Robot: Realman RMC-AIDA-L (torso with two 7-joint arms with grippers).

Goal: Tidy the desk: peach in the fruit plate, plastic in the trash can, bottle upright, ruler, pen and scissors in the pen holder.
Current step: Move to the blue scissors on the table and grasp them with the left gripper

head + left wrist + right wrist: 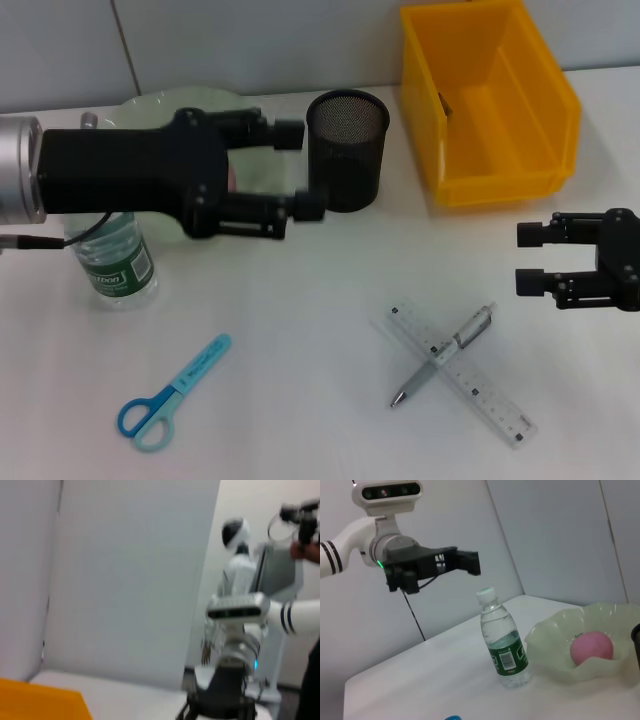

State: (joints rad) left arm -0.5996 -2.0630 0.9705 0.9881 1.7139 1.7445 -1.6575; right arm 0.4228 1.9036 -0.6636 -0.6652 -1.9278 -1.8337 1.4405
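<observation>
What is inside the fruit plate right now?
A pink peach sits inside the pale green fruit plate, seen in the right wrist view. From the head view, the left gripper covers most of the plate, so nothing else can be confirmed.

The head view looks steeply down from above onto the white table [320,300], taking in both arms at middle range. The left wrist view faces level across the room, past a yellow bin [40,700] corner, toward the wall and the robot's own body. The right wrist view looks low across the table toward the left pincer [465,562]. It shares the bottle [502,645], the fruit plate [555,640] and that pincer with the head view.
</observation>
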